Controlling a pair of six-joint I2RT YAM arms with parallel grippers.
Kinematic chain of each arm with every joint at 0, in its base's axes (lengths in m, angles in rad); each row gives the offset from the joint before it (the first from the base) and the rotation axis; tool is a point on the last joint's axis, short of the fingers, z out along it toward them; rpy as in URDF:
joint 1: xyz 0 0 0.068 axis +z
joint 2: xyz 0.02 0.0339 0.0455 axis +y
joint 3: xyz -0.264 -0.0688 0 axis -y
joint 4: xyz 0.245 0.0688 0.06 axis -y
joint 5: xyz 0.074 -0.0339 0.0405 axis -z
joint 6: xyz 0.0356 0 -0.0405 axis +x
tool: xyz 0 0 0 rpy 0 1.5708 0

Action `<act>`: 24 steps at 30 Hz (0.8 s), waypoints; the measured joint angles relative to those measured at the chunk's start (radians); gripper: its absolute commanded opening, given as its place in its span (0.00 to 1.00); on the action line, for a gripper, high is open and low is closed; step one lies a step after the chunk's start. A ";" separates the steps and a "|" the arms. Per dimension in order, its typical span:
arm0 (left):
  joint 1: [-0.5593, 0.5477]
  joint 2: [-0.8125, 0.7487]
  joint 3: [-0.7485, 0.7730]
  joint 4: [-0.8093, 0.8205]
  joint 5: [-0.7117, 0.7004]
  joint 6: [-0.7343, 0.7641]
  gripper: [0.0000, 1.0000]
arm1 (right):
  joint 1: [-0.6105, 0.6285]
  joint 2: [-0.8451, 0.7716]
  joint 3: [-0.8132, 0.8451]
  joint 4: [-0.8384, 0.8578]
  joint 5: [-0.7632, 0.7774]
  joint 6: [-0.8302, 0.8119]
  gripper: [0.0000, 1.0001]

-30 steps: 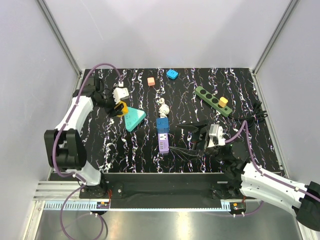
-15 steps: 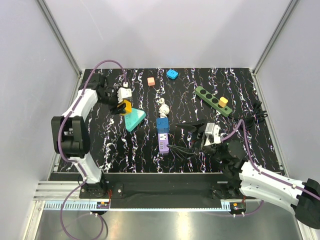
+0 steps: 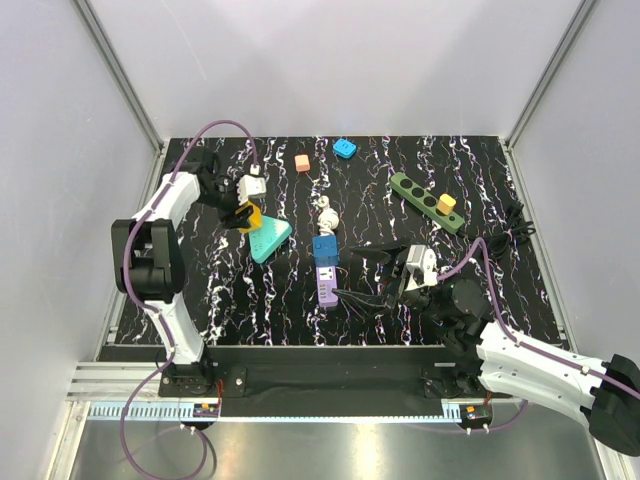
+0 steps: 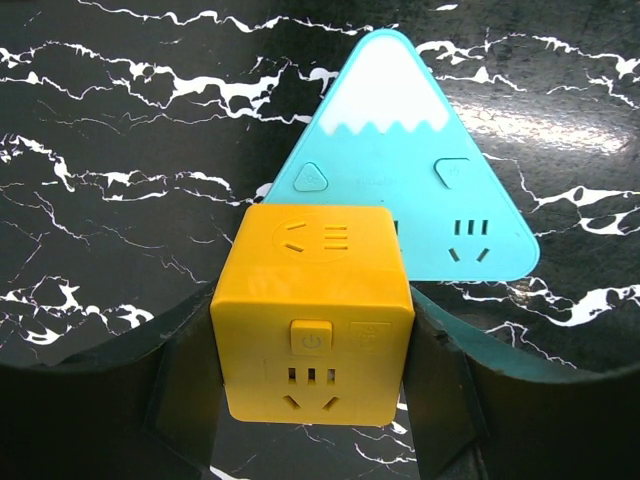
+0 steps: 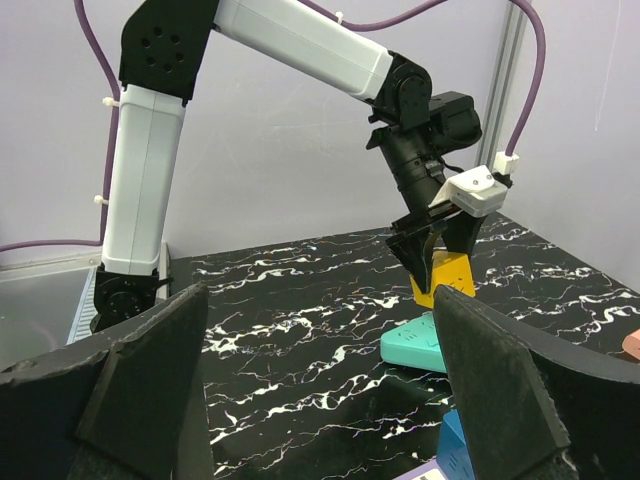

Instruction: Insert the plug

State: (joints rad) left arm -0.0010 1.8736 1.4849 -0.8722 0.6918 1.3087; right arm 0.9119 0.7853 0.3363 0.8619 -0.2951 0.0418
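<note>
My left gripper [image 4: 312, 385] is shut on a yellow cube plug [image 4: 315, 310], one finger pressed on each side of it. The cube hangs tilted at the near edge of the teal triangular socket block [image 4: 420, 190]; I cannot tell whether they touch. From above, the yellow cube [image 3: 247, 216] and my left gripper [image 3: 241, 211] sit at the teal block's [image 3: 270, 238] left corner. In the right wrist view, the cube [image 5: 447, 275] is just above the teal block [image 5: 415, 345]. My right gripper [image 3: 355, 275] stands open and empty at the table's front middle.
A purple power strip [image 3: 327, 285] carries a blue cube [image 3: 325, 248], with a white plug [image 3: 326, 215] behind it. A green strip [image 3: 422, 198] with a yellow plug [image 3: 446, 204] lies at the back right. An orange plug [image 3: 302, 162] and a blue plug [image 3: 345, 148] lie at the back.
The left arm has swung its elbow back and inward, and the yellow cube has shifted slightly right towards the teal block. The right gripper has edged left, still open.
</note>
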 measured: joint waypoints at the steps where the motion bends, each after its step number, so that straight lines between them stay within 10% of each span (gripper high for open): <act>1: 0.000 0.005 0.005 0.000 0.000 0.000 0.00 | 0.000 0.000 0.000 0.000 0.000 0.000 1.00; 24: 0.000 0.107 0.117 -0.042 -0.026 -0.032 0.00 | 0.000 0.005 0.000 0.000 0.015 -0.002 1.00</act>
State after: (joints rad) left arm -0.0013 1.9808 1.6024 -0.9138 0.6662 1.2762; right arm 0.9119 0.7906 0.3363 0.8619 -0.2798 0.0402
